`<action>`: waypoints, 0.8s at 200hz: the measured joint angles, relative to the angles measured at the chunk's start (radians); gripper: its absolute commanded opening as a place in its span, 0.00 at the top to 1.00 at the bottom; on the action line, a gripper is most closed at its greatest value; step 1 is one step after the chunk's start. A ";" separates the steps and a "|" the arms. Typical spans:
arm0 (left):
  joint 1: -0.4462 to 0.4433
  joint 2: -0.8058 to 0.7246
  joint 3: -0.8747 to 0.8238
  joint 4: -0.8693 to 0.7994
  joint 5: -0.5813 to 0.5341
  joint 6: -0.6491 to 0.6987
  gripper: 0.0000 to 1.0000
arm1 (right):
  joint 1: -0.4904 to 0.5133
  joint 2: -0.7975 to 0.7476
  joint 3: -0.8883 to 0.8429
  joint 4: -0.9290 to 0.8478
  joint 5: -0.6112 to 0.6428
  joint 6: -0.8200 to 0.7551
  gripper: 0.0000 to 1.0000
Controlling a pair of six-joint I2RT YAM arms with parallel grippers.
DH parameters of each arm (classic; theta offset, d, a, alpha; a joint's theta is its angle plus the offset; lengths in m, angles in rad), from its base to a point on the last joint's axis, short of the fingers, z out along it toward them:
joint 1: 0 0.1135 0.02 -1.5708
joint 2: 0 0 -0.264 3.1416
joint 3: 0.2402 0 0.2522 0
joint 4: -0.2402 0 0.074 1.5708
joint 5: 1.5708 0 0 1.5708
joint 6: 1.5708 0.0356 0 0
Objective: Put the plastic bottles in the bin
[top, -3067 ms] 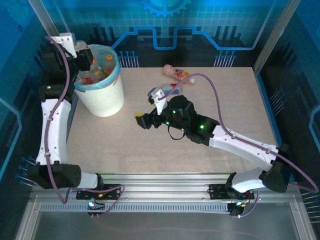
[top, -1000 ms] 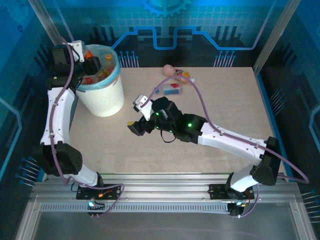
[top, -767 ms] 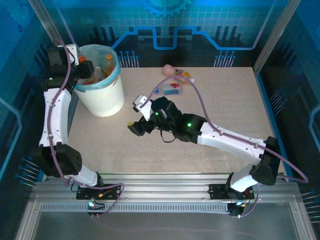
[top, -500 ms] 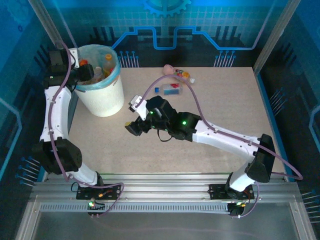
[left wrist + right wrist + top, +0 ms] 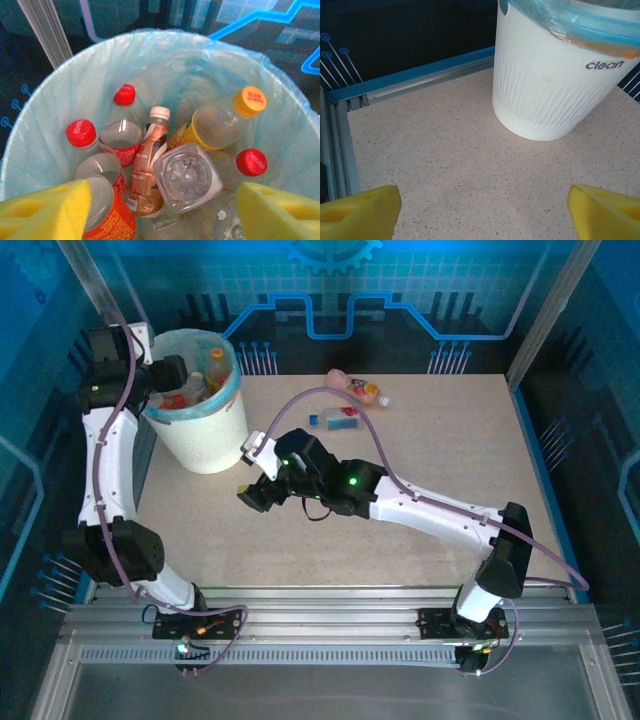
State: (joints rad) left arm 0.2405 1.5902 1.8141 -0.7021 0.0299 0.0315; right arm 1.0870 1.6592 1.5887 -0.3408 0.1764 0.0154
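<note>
We find the left gripper [image 5: 168, 371] above the bin [image 5: 206, 445], at its left rim. Its pads [image 5: 44, 210] stand wide apart with nothing between them. Below them the bin holds several bottles [image 5: 150, 165]: some with red caps, one with an orange cap, one lying base-up.

The right gripper [image 5: 251, 496] sits over the table [image 5: 420, 570], near the bin on its right and clear of it. In the right wrist view its pads [image 5: 360, 209] are spread wide and grip nothing.

Three more bottles lie near the table's far edge, well apart from both grippers: a pink bottle [image 5: 337, 378], an orange-capped bottle [image 5: 366, 392] just beside it, and a blue-capped bottle [image 5: 341, 420] nearer the arms
</note>
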 measured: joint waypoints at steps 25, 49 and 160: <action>0.000 -0.010 -0.016 0.001 0.011 -0.013 0.38 | 0.005 0.002 0.001 -0.007 0.001 -0.002 0.12; -0.007 -0.082 -0.161 0.066 0.056 -0.041 0.38 | 0.006 0.002 -0.003 -0.006 0.023 -0.001 0.12; -0.276 -0.470 -0.543 0.512 0.242 0.005 0.38 | -0.196 -0.006 -0.097 -0.015 0.100 0.232 0.12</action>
State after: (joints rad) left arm -0.0357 1.1202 1.2713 -0.1902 0.2722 0.0360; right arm 0.8913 1.6527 1.4918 -0.3557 0.2768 0.2478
